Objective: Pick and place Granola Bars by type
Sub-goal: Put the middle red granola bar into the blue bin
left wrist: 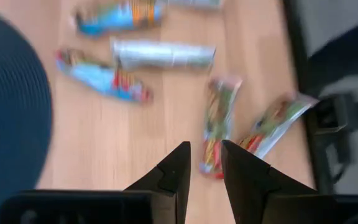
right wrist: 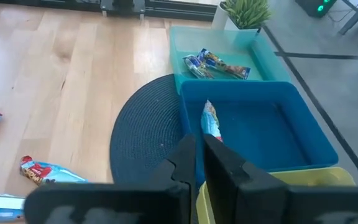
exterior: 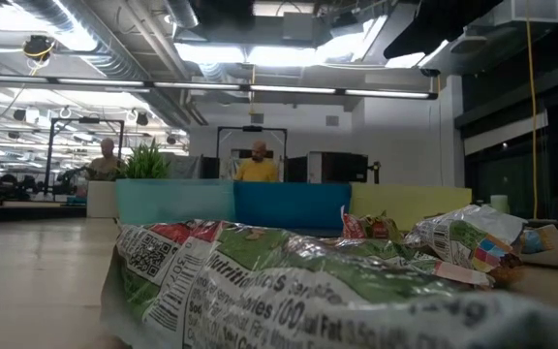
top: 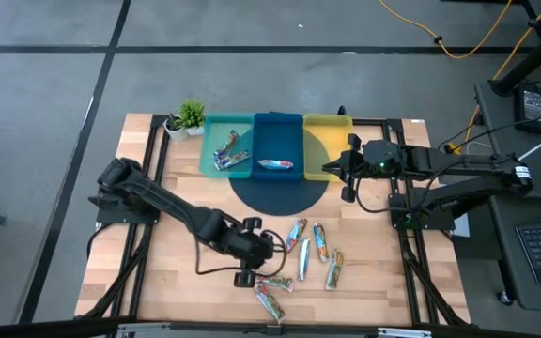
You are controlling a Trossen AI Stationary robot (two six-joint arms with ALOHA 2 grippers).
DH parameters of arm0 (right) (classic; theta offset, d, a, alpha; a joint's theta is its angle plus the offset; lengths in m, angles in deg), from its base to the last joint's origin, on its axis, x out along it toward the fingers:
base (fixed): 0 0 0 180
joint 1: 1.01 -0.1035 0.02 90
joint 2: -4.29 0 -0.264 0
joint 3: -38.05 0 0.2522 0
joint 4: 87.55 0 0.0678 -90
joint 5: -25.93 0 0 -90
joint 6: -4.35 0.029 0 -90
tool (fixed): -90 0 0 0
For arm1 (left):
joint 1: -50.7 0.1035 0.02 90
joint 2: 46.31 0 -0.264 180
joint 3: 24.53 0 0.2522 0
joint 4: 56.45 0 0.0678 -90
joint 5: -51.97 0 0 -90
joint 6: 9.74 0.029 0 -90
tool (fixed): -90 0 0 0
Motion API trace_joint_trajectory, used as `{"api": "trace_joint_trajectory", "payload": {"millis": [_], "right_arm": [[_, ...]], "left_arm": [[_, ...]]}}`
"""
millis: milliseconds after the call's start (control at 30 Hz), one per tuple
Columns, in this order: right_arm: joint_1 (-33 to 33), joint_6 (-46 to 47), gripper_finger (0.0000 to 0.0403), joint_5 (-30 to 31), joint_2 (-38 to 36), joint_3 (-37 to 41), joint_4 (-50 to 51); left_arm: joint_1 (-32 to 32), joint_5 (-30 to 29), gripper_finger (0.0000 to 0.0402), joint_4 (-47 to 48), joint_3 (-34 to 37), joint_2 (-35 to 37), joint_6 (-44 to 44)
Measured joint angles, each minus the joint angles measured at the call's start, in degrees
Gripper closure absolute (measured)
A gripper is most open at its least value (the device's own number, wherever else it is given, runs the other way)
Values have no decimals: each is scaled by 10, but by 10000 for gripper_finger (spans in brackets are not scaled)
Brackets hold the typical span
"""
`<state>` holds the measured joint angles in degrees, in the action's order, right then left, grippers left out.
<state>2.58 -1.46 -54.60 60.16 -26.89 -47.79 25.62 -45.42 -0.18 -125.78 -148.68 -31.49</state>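
Note:
Several granola bars lie flat on the wooden table near its front edge: blue ones, a silver one and green-red ones. My left gripper hangs open by a narrow gap above the near end of one green-red bar and touches nothing. A few bars lie in the teal tray, and a single blue bar lies in the blue tray. My right gripper is shut and empty, over the front part of the yellow tray.
Teal tray, blue tray and yellow tray stand in a row at the far side. A round dark mat lies before them, with a small potted plant at the far left. Bare wood lies left of the bars. People sit behind the table.

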Motion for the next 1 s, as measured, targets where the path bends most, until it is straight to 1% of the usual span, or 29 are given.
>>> {"api": "trace_joint_trajectory", "payload": {"millis": [100,200,333,500,633,733,833,1000], "right_arm": [[0,-19,369,0,0,0,0],[0,-28,369,0,0,0,0],[0,-36,369,1,0,0,0],[0,-37,369,1,0,0,0],[0,-36,369,0,0,0,1],[0,-37,369,0,0,0,1],[0,-36,369,0,0,0,1],[0,-28,369,0,0,0,5]], "left_arm": [[0,13,316,-9,0,-31,19],[0,33,300,-13,0,-57,46],[5,58,259,-22,0,-85,59],[5,54,204,-46,0,-114,67],[5,56,176,-69,0,-129,75],[6,56,168,-80,0,-134,76],[6,56,168,-84,0,-139,76],[6,90,170,-84,0,-152,105]]}}
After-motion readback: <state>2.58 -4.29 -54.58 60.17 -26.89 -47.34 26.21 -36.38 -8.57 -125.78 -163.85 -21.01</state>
